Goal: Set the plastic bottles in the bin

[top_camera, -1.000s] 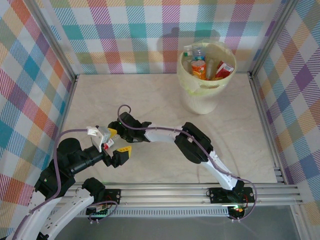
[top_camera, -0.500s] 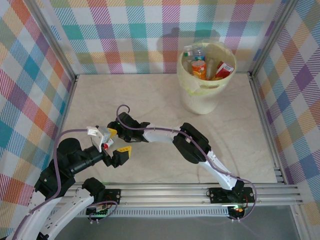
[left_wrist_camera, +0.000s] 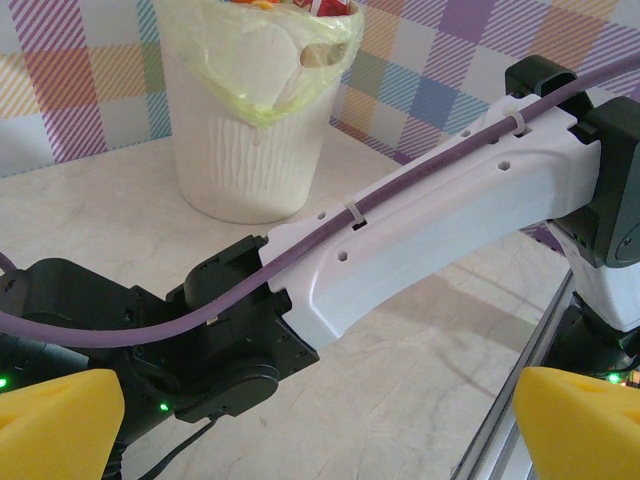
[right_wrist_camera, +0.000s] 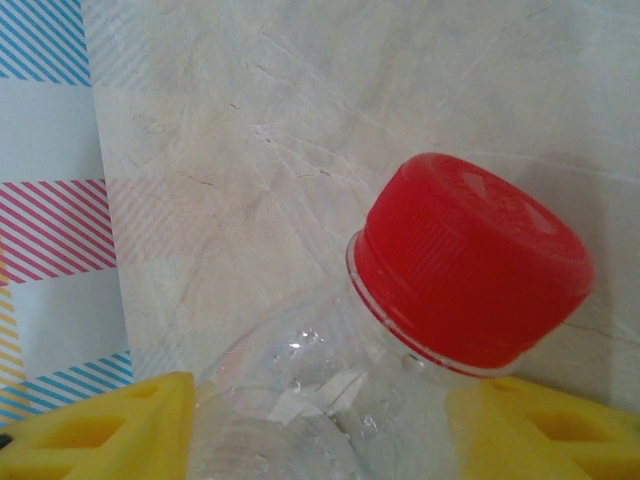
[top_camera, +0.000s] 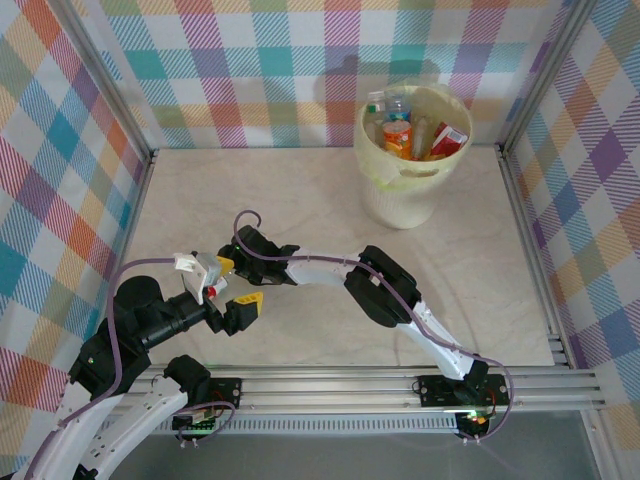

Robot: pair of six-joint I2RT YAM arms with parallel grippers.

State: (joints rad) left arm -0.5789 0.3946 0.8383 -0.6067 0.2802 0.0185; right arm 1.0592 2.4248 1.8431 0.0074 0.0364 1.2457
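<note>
Right wrist view, close in. See right tool (right_wrist_camera: pixel 320 430) around the red-capped bottle (right_wrist_camera: pixel 320 385) at its clear shoulder just under the red cap (right_wrist_camera: pixel 470 260), yellow pads (right_wrist_camera: pixel 95 430) on both sides; cannot tell how firmly they grip, if at all. Place it apparently resting on the desk (right_wrist_camera: pixel 250 120) near the left wall, well apart from the bin (top_camera: pixel 405 195) at the far right by the back wall. Judge the spot below the cap as picked for the stiffer neck, with the cap's rim as a stop against slipping. Left wrist view: find left tool (left_wrist_camera: pixel 320 430) spread wide and empty, aimed over the right arm (left_wrist_camera: pixel 430 210) toward the bin; probably parked so as to leave the carry path free. Top external, counting: one bin, one bottle on the desk, two tools, two arms. Inside the bin make out at least four bottles (top_camera: pixel 398 138), packed upright or leaning; exact number not readable.
</note>
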